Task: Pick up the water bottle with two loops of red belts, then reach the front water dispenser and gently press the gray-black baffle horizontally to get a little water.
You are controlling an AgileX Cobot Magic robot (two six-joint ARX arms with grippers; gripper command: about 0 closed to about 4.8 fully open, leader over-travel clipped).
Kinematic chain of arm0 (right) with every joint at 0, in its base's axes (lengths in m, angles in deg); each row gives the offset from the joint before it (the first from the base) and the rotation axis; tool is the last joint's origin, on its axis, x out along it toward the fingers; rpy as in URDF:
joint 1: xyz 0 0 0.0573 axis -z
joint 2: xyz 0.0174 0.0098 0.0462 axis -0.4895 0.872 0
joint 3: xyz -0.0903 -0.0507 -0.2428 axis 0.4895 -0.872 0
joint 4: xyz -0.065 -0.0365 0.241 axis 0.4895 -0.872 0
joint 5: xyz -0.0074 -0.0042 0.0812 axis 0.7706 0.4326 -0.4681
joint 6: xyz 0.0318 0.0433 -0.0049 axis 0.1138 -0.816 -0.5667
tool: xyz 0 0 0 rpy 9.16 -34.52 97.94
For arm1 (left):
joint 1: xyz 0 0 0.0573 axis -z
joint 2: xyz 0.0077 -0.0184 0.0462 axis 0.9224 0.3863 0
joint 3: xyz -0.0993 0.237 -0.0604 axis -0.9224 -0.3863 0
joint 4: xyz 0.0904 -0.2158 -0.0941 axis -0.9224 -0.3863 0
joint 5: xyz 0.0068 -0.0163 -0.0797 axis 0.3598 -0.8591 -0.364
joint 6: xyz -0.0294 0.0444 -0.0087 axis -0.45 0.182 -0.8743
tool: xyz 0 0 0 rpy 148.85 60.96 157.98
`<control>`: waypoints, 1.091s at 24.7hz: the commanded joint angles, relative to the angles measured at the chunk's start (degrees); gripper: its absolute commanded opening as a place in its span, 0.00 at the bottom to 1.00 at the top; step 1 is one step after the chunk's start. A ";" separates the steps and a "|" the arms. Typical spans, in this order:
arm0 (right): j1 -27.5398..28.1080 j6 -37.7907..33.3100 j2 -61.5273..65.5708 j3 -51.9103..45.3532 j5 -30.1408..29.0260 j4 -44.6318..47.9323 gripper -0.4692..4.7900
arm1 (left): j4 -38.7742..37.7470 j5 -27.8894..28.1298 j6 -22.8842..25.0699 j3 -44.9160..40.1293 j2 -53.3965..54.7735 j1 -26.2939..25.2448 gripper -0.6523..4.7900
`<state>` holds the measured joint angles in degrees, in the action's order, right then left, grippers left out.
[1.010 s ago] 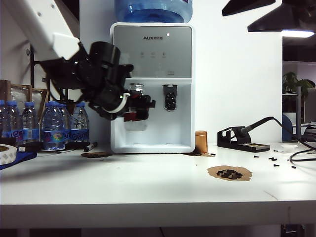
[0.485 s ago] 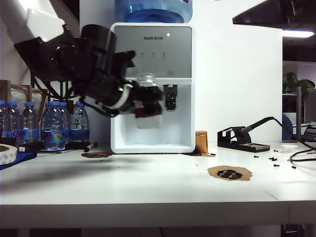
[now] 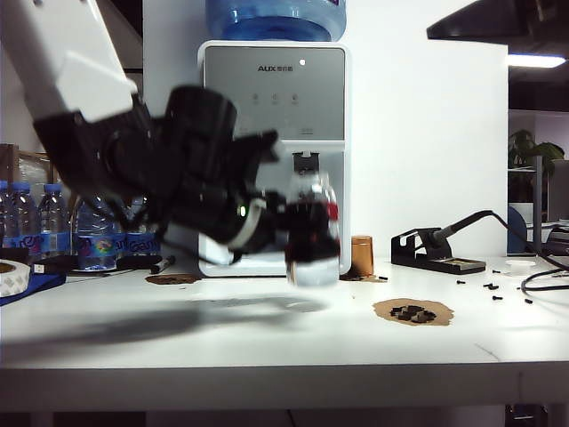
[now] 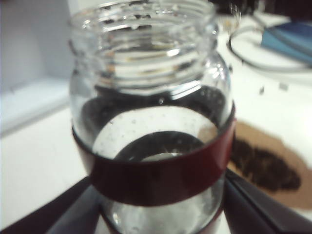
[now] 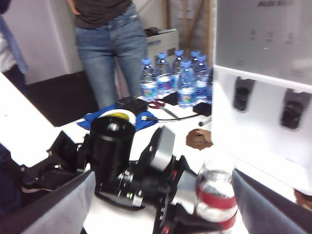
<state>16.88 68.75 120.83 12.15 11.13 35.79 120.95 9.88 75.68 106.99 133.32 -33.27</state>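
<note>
We find the left gripper (image 3: 307, 233) pinching the clear red-banded glass water bottle (image 3: 313, 233) before the white AUX water dispenser (image 3: 274, 89); right gripper (image 5: 161, 202) fingers spread wide, above the table.

You are working in a lab or workshop. At the right of the exterior view a soldering iron stand (image 3: 437, 249) sits on the white table (image 3: 267, 338), loose screws (image 3: 491, 286) scattered beside it.
</note>
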 commanded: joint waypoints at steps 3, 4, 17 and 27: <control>-0.04 3.76 -2.23 0.11 2.97 -5.92 1.00 | 2.71 -0.22 2.80 0.15 3.28 0.04 0.12; -0.04 4.57 -2.62 0.11 4.04 -7.19 1.00 | 2.80 -0.22 3.04 0.15 3.82 0.00 0.12; 0.02 8.02 -8.63 -4.24 12.02 -9.90 1.00 | 2.75 -1.55 4.07 0.02 4.83 -0.57 0.28; 0.00 7.78 -9.14 -4.24 13.31 -9.35 1.00 | 3.26 -2.82 4.04 0.02 4.83 -0.57 0.88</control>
<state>16.90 76.68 111.85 7.73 24.59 25.45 124.42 7.39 79.61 106.88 138.13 -33.80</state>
